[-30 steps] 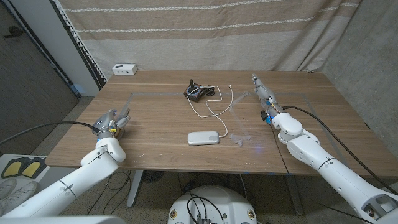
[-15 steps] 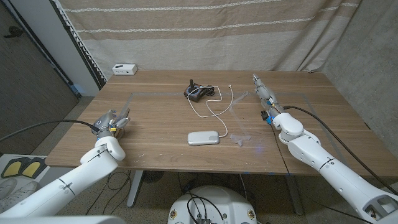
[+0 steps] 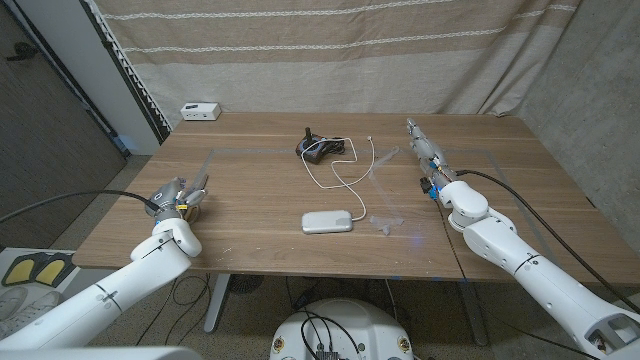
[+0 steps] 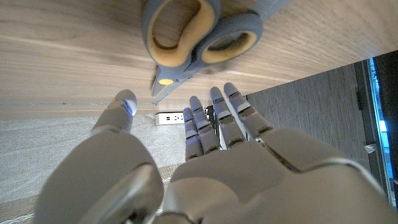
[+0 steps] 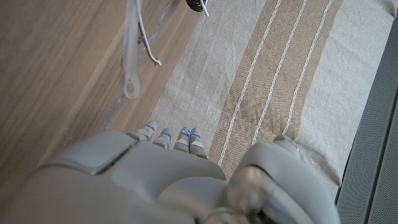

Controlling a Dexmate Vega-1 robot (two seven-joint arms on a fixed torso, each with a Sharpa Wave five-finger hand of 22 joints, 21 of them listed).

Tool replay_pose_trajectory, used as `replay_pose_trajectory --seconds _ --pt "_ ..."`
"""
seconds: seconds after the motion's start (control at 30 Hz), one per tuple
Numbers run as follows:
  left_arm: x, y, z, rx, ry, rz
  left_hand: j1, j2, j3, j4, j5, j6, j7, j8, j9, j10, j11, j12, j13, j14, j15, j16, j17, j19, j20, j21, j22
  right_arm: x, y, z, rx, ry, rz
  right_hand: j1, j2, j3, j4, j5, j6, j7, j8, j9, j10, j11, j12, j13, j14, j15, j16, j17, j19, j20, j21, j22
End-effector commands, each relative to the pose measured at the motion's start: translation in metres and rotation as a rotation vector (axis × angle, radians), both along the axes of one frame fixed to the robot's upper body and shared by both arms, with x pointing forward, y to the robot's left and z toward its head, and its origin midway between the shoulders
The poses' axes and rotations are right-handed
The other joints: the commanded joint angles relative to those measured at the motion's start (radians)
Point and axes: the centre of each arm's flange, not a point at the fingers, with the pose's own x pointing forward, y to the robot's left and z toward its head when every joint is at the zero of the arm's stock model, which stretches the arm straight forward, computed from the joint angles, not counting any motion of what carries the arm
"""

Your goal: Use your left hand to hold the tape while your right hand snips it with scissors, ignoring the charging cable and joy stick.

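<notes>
The left hand (image 3: 178, 204) sits at the near left edge of the bench (image 3: 260, 195), holding nothing. In its wrist view the fingers (image 4: 214, 121) are spread and straight, with their tips just short of the scissors (image 4: 199, 37), whose looped handles lie right ahead of them. The right hand (image 3: 430, 165) is also empty. Its fingers are stretched out and loosely apart along the bench's right side, pointing toward the curtain. The tape (image 3: 383, 224) is clear and hard to make out; it seems to be a pale crumpled piece with a faint strip running away from it, lying between the right hand and the white flat pack (image 3: 330, 221), well apart from the left hand. The main risk is this layout: the cutting tool lies by the holding hand and the tape by the cutting hand. If each hand takes what is nearest, the roles are probably swapped, and crossing over could bring the arms together mid-bench. Because the tape is clear, fingers may close beside it or press it flat onto the wood. The charging cable (image 3: 340, 178) loops just beside it, so a reach may snag that or nudge the joy stick (image 3: 318, 148) beyond.
</notes>
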Motion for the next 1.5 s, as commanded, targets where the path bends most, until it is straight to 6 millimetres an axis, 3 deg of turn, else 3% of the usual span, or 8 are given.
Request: replay_pose_trajectory --seconds 0.03,0.5,1.5 --pt "-0.0011 0.0015 -0.0005 0.006 0.004 0.03 0.02 0.01 0.015 0.0 -0.003 0.019 -0.003 0.012 0.006 -0.001 -0.006 -0.001 0.004 -0.006 -0.11 -0.003 0.002 -0.003 -0.037 0.0 0.002 0.0 -0.0002 -0.0007 0.004 0.002 0.002 0.006 0.005 -0.002 -0.004 0.004 -0.009 -0.001 0.001 0.004 -0.006 -0.002 0.002 0.004 -0.074 -0.033 0.001 0.001 -0.008 0.002 0.009 0.003" --pt "0.0008 0.0022 -0.0012 0.009 0.014 0.046 0.046 0.017 0.03 -0.005 -0.006 0.011 -0.009 0.011 0.012 -0.01 -0.011 -0.005 0.007 -0.016 -0.112 -0.009 0.002 -0.006 -0.04 -0.003 0.001 -0.0003 -0.0007 -0.0033 0.012 0.005 0.0 0.006 0.006 -0.002 -0.004 0.004 -0.008 -0.002 0.001 0.004 -0.007 -0.002 0.001 0.004 -0.074 -0.033 0.001 0.001 -0.008 0.001 0.009 0.003" --pt "0.0058 -0.0036 -0.0032 -0.018 0.097 0.055 0.025 -0.01 0.019 0.007 -0.019 0.032 0.002 0.02 0.022 0.025 -0.001 0.011 0.015 0.011 -0.116 -0.001 0.006 0.001 -0.035 -0.001 0.001 -0.0019 -0.0062 -0.0052 0.013 0.006 -0.008 0.006 0.008 -0.003 -0.004 0.004 -0.008 -0.002 0.001 0.004 -0.006 -0.002 0.002 0.004 -0.074 -0.032 0.001 0.001 -0.008 0.001 0.009 0.003"
